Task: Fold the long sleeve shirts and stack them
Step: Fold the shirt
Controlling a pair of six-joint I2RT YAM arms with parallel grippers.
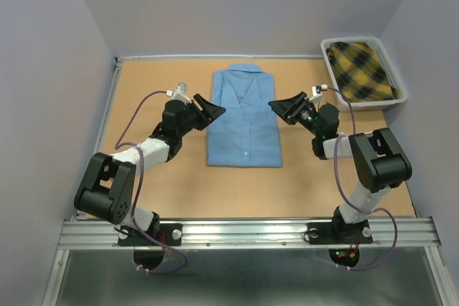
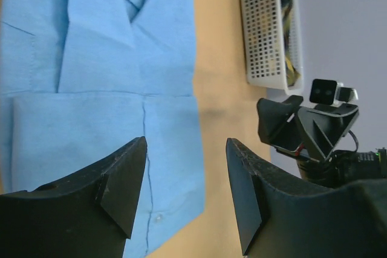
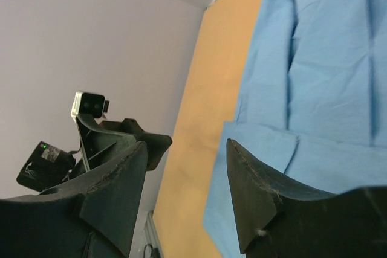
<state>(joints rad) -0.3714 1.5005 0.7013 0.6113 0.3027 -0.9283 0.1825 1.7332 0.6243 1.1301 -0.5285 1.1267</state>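
Light-blue cloth shirt point(image 1: 244, 123) folded into smooth rectangle on tan table point(image 1: 172, 184).

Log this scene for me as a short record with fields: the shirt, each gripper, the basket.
blue shirt: folded, flat mid-table, collar at the far end
left gripper: open, holding nothing, at the shirt's left edge
right gripper: open, holding nothing, at the shirt's right edge
basket: white, far right corner
in basket: yellow plaid cloth
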